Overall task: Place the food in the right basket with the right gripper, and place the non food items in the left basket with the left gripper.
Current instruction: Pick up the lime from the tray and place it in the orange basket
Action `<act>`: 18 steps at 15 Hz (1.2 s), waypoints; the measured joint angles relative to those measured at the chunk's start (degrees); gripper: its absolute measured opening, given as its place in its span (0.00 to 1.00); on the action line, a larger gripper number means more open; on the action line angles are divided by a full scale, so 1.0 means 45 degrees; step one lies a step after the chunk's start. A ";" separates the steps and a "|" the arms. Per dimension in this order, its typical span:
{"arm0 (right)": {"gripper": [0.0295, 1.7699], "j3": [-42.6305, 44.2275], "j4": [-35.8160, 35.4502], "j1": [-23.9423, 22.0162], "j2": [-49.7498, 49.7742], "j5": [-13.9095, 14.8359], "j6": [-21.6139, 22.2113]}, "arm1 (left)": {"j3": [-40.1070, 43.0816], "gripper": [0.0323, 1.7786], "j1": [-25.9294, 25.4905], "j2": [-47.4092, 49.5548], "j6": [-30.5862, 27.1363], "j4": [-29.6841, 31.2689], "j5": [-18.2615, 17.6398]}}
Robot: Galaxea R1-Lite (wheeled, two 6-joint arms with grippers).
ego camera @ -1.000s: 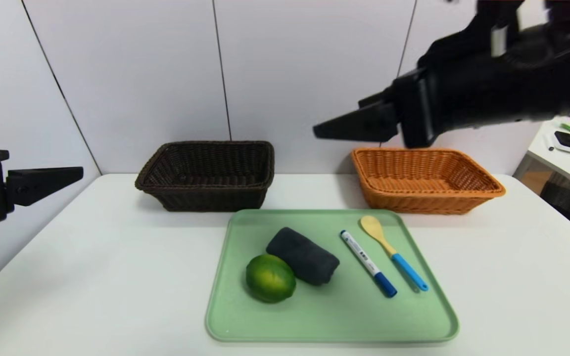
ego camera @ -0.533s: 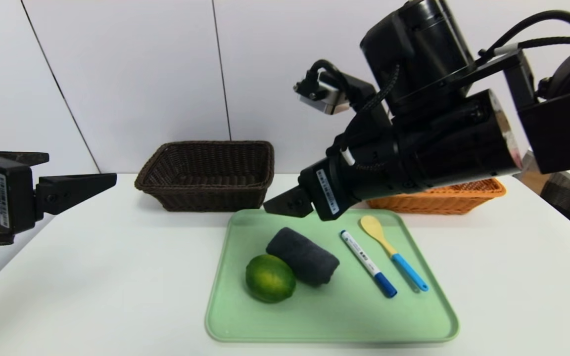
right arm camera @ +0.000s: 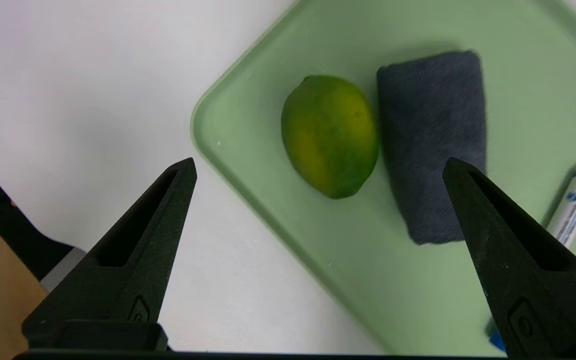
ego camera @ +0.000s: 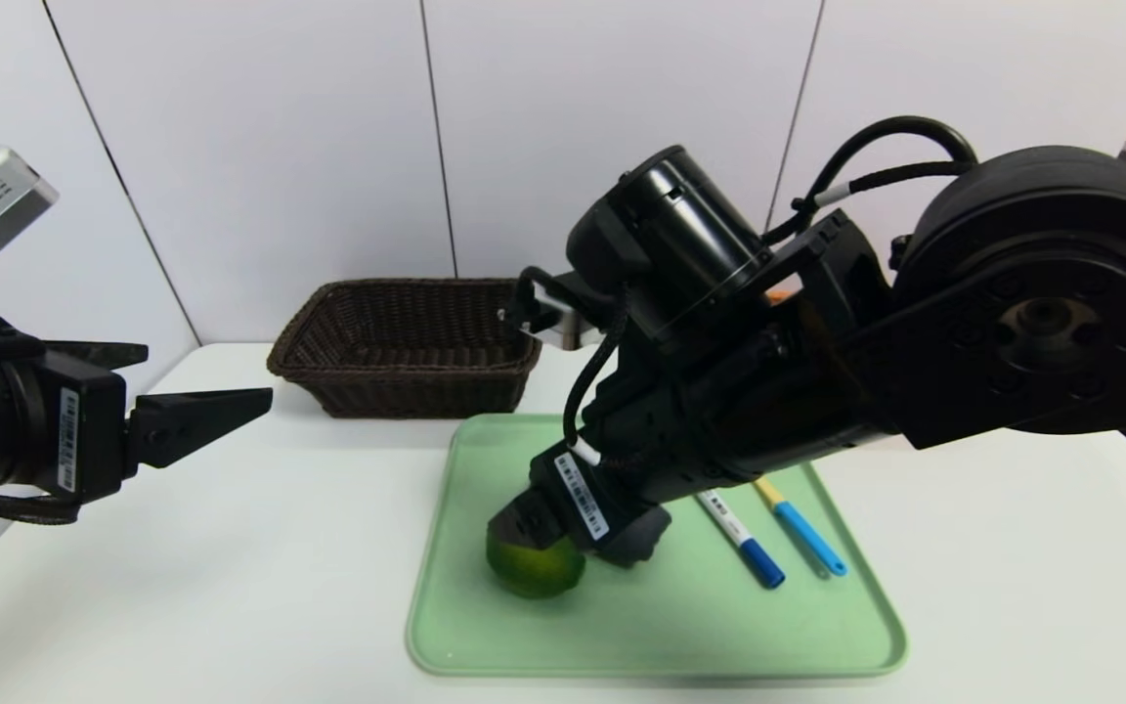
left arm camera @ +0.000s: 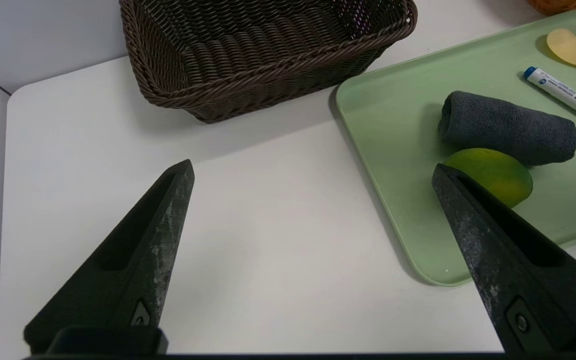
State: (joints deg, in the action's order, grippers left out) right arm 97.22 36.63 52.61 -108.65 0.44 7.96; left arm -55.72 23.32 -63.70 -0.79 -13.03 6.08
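Right gripper hung over the green tray, jaws spread wide and empty, framing the lime from above in the right wrist view. No contact yet, as far as could be told.

Risks, as judged:
- The lime lay touching the rolled grey towel. One jaw lined up over the towel, so a descent from there could pinch cloth along with fruit, or drag the roll.
- Glossy, rounded skin; a close off the widest part could squirt the fruit sideways across the tray, toward its left rim.
- The right arm hid the right basket in the head view; the carry to it would pass over the marker and spoon.

Lime: oval rather than round, deep green with yellowish patches, smooth, unmarked. It sat on the left part of the tray, near side of the towel.

Left gripper waited above bare worktop to the left of the tray, jaws likewise released, holding nothing. The dark brown basket stood at the far side, empty so far as visible. Marker and spoon lay on the tray's right part, apart from the towel.
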 joint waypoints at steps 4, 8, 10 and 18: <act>0.96 0.1127 0.0973 0.0179 -0.0981 -0.0098 0.0742 | 0.0230 0.95 0.0011 0.0024 0.0035 0.0000 0.0005; 0.96 0.2284 0.2070 0.0219 -0.1934 -0.0098 0.0932 | 0.0374 0.95 -0.0003 0.0087 0.0154 -0.0073 0.0000; 0.96 0.2435 0.2086 0.0228 -0.2211 -0.0098 0.0937 | 0.0409 0.95 -0.0003 0.0103 0.0154 -0.0062 0.0005; 0.96 0.2817 0.2089 0.0179 -0.3064 -0.0092 0.0948 | 0.0398 0.95 0.0005 0.0122 0.0154 -0.0035 0.0005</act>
State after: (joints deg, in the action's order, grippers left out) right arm 109.90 46.03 53.42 -122.44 0.02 12.23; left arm -53.93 23.34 -63.15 -0.10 -13.19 6.11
